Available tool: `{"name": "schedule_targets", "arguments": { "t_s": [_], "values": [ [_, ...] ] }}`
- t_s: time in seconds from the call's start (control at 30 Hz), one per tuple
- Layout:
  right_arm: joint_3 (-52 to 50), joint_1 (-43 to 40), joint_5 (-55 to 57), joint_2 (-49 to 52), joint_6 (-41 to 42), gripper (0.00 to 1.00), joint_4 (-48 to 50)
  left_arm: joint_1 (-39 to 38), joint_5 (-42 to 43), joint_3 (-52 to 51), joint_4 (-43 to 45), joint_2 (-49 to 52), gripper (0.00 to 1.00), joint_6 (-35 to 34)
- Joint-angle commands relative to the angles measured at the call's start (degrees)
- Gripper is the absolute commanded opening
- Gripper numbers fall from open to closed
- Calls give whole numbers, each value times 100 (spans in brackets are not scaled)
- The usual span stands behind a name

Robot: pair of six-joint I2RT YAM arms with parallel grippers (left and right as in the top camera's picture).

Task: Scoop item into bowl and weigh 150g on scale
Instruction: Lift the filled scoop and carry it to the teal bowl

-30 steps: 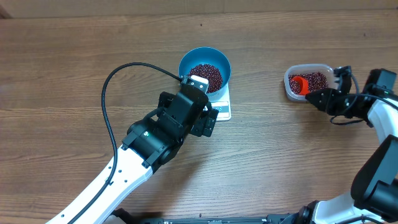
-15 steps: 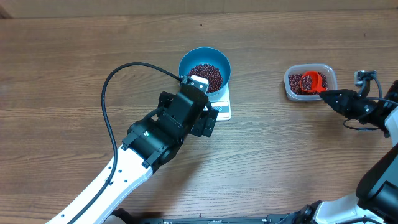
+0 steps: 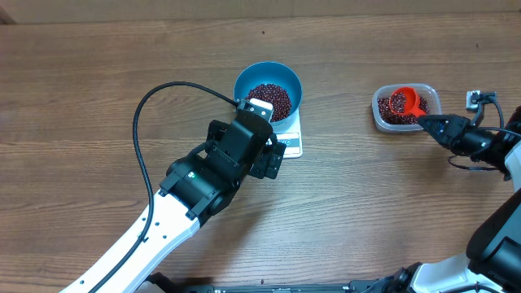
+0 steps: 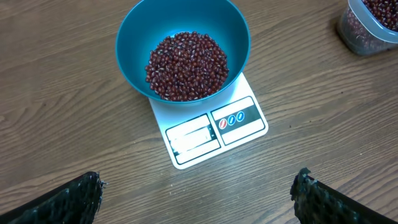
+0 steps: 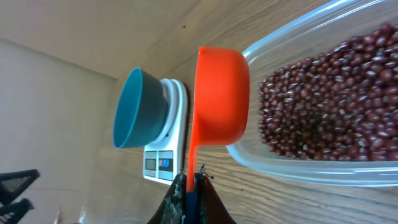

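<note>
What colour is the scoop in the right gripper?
The scoop is orange-red, clearest in the right wrist view.

The brown wood-grain bench carries a white scale near its centre, with a clear tub at the scale's three o'clock.

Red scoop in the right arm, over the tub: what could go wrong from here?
1. The right gripper pinches only the end of the thin handle of the red scoop; loaded with beans it may twist and spill on the way from the tub to the bowl.
2. The bowl overhangs the scale; a knock from the scoop could shift it.
3. The left gripper, jaws open, hangs close to the scale's front; touching it would likely upset the reading.
</note>
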Motion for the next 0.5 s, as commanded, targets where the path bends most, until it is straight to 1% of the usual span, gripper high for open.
{"name": "schedule_targets", "arguments": {
  "t_s": [0.0,0.13,0.3,0.47],
  "values": [
    [17,-7,-660,13,4,4,-59,0,-74,-15,4,-76,99,-39],
    [17,39,-1202,13,4,4,-136,0,-74,-15,4,-76,99,-39],
    [17,352,-1261,13,4,4,-129,0,-74,-15,4,-52,99,-37],
    [17,1123,-1255,13,4,4,26,0,-74,-15,2,-48,100,-37]
  ]
}}
